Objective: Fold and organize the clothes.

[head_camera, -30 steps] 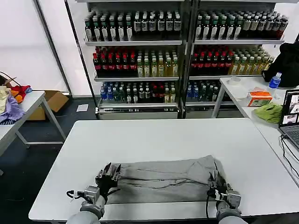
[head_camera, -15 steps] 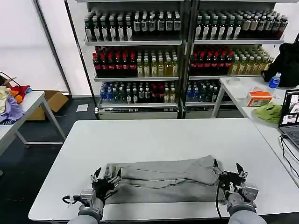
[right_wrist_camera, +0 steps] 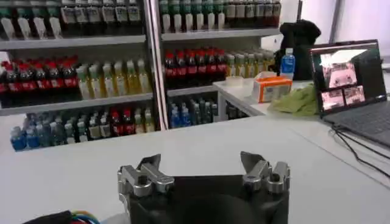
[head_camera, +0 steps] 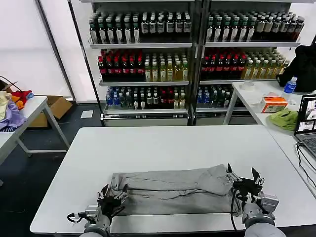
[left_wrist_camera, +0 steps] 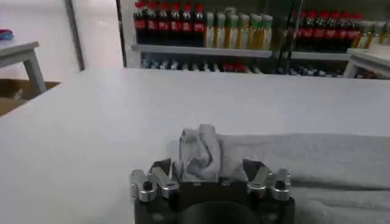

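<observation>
A light grey shirt [head_camera: 173,190] lies folded into a long flat band across the near part of the white table [head_camera: 173,143]. My left gripper [head_camera: 112,193] is at the band's left end, half-closed and closing. In the left wrist view a bunched corner of the shirt [left_wrist_camera: 200,152] stands up loose in the middle of the left gripper [left_wrist_camera: 207,170], and the folded band [left_wrist_camera: 311,159] stretches away beside it. My right gripper [head_camera: 243,178] is just off the band's right end, open. In its wrist view the right gripper [right_wrist_camera: 200,161] has bare table between its fingers.
The table's front edge [head_camera: 173,231] runs just below the shirt. A side table at the right holds a laptop [head_camera: 307,123], a lime-green cloth [head_camera: 284,118] and an orange box [head_camera: 274,103]. Coloured fabrics [head_camera: 10,111] lie on a left table. Bottle shelves [head_camera: 187,59] stand behind.
The left gripper has come down to the table and begun to close at the shirt's left end. The right one has risen, still open. The band has settled flat.
</observation>
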